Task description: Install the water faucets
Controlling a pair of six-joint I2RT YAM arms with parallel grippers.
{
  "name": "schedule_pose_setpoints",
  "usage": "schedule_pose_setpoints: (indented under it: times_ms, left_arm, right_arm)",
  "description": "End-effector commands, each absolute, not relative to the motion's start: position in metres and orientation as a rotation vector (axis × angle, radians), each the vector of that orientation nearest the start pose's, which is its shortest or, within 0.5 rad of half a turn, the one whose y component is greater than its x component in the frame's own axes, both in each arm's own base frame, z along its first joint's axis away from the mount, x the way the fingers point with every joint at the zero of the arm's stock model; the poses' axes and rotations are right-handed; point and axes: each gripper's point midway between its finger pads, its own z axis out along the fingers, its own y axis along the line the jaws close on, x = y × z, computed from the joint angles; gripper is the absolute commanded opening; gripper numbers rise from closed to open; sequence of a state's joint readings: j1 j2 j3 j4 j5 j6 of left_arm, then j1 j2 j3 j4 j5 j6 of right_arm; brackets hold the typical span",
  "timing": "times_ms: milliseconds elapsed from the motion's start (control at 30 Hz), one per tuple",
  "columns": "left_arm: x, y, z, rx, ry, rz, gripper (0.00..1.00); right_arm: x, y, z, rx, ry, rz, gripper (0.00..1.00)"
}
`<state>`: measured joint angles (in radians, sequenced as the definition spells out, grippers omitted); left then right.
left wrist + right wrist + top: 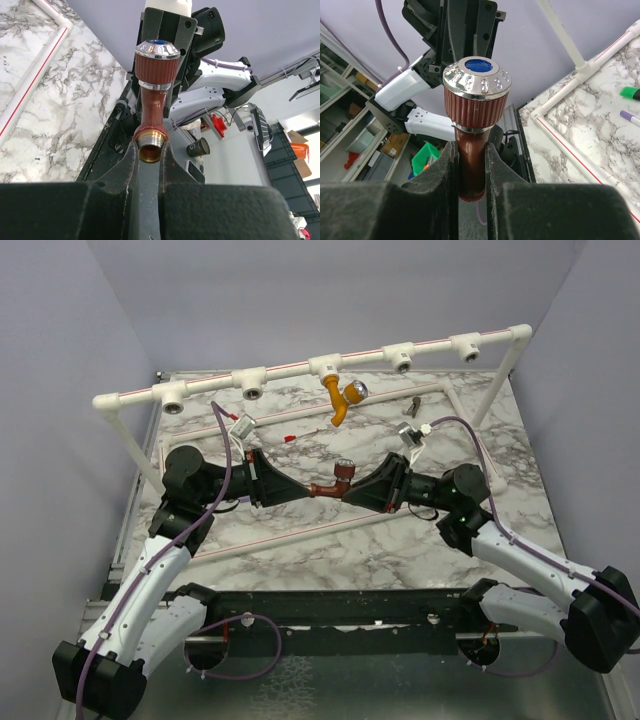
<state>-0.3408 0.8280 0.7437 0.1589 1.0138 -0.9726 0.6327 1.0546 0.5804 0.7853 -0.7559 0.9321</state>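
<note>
Left gripper (298,490): at 9 o'clock, clenched on brown faucet (335,480) by its thread.
Right gripper (358,492): clamps its stem.
Risk: thread grip seems shallow; a handover tug drops it.

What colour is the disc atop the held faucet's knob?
The disc is blue; the right wrist view shows it best.

The reddish-brown faucet (470,167) looks glossy plastic, its knob (476,77) capped in mirror-bright metal, its thread (150,149) brass.

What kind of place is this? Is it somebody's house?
Probably a robot lab, not a home: two black-and-white robot arms at a marble-patterned table, a white plastic practice pipe frame, and cluttered storage shelves beyond.
</note>
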Motion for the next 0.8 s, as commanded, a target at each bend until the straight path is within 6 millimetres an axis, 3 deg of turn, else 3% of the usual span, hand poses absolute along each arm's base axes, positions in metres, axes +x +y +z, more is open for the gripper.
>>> schedule_pose_setpoints:
  times_ms: [0, 133, 367, 567, 767]
  left_arm:
    - [0.158, -0.235, 0.333, 0.418, 1.775, -1.731, 0.10]
    - [0.159, -0.234, 0.331, 0.415, 1.784, -1.730, 0.27]
    - [0.162, -0.234, 0.334, 0.426, 1.797, -1.687, 0.70]
    - [0.166, -0.233, 0.339, 0.463, 1.823, -1.627, 0.84]
    - [0.174, -0.232, 0.350, 0.502, 1.842, -1.542, 0.87]
  right_arm:
    - [0.174, 0.298, 0.321, -0.532, 1.466, 1.676, 0.01]
    - [0.175, 0.296, 0.320, -0.544, 1.466, 1.634, 0.01]
    - [0.175, 0.292, 0.323, -0.577, 1.463, 1.561, 0.01]
    - [0.178, 0.283, 0.328, -0.587, 1.472, 1.449, 0.01]
    - [0.185, 0.268, 0.333, -0.587, 1.510, 1.281, 0.01]
